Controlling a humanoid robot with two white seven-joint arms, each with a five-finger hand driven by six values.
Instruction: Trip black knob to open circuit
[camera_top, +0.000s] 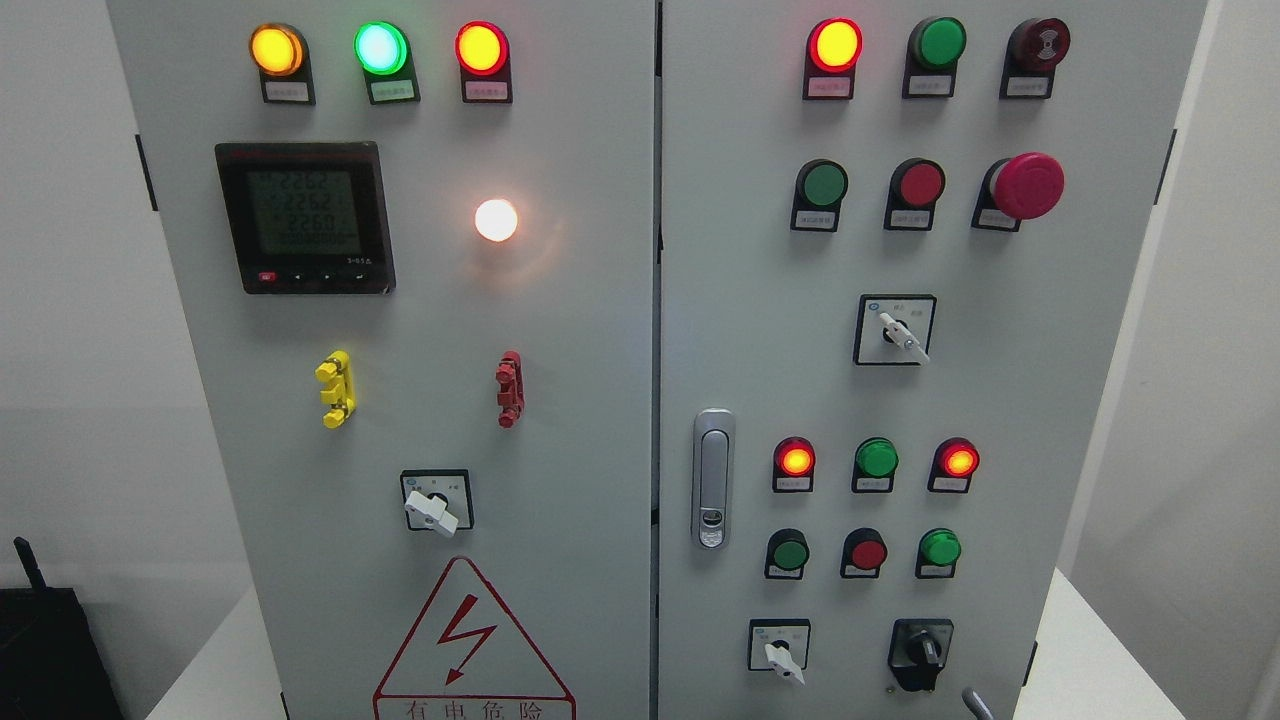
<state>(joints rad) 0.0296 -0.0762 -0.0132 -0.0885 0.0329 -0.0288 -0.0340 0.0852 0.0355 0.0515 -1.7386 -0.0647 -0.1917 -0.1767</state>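
Right hand (977, 703): only a grey curved sliver shows at the bottom edge, right of the middle; whether it is open or closed cannot be told, and it has hold of nothing visible
Left hand: out of view
Black knob (921, 652): on the right door of the cabinet (600, 300), in the lowest row – just up and to the left of the hand, apart from it, untouched
White selector (778, 655): same row, further left of the hand, beyond the knob
Button row (866, 552): green, red, green – directly above the knob, well above the hand
Lamp row (876, 458): red lit, green, red lit; one step higher again
Upper selector (896, 330): white lever in a black frame, far above the hand
Mushroom button (1025, 185): red, high above the hand, near the door's right edge
Latch (712, 478): grey, upright, at the right door's left edge, up and left of the hand
Meter (305, 217): lit display on the left door, far up and left of the hand
Warning triangle (470, 640): red, bottom of the left door, level with the knob, well to the left of the hand
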